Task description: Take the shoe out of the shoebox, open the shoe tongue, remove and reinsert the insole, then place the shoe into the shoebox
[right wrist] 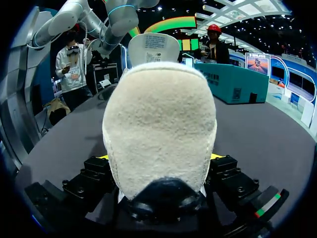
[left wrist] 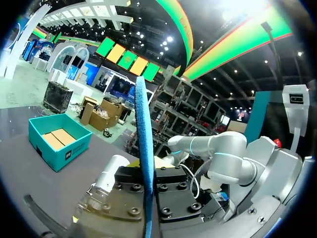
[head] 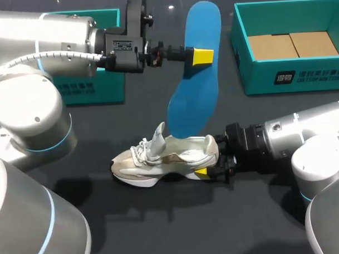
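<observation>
Dark surface [head: 162, 227] carried the shoe [head: 165, 158] at its middle, heel pinched in my right jaws; my left jaws were clamped on the insole [head: 195, 87] above it. I judged a skewed entry could buckle it — or shove the shoe loose.

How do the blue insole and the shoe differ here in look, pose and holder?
The insole is blue, thin and flat; the shoe is off-white and bulky, tongue raised. The left gripper holds the insole up, its lower end near the shoe's opening; the shoe stands on the table, heel in the right gripper. Both are clamped, one gripper each.
</observation>
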You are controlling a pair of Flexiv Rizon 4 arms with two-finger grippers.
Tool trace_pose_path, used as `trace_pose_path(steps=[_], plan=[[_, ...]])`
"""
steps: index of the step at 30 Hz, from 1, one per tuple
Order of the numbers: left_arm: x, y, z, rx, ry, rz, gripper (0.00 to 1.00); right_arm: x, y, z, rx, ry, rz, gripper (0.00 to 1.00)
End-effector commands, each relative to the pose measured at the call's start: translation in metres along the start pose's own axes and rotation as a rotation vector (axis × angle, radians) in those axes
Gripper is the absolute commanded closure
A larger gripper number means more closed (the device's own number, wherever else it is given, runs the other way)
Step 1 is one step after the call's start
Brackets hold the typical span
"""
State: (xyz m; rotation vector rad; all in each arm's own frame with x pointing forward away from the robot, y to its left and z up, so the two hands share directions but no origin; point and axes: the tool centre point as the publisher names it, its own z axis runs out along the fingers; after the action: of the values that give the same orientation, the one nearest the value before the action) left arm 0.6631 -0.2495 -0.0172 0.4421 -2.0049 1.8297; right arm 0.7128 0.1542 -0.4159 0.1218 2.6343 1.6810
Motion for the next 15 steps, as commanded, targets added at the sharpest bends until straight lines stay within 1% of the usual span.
trace_pose_path(steps=[1,4,6,9,15], plan=[[0.001,0.003,-0.003,0.006,0.000,0.001,1.00,0.000,0.000,0.001,0.005,0.000,0.001,1.00],[0.001,0.003,-0.003,0.006,0.000,0.001,1.00,0.000,0.000,0.001,0.005,0.000,0.001,1.00],[0.008,-0.002,-0.006,0.037,-0.013,-0.010,1.00,0.000,0.000,0.001,0.005,0.000,0.001,1.00],[0.016,-0.006,-0.010,0.036,-0.058,0.000,1.00,0.000,0.000,0.001,0.005,0.000,0.001,1.00],[0.030,-0.006,-0.028,0.042,-0.058,-0.001,1.00,0.000,0.000,0.001,0.005,0.000,0.001,1.00]])
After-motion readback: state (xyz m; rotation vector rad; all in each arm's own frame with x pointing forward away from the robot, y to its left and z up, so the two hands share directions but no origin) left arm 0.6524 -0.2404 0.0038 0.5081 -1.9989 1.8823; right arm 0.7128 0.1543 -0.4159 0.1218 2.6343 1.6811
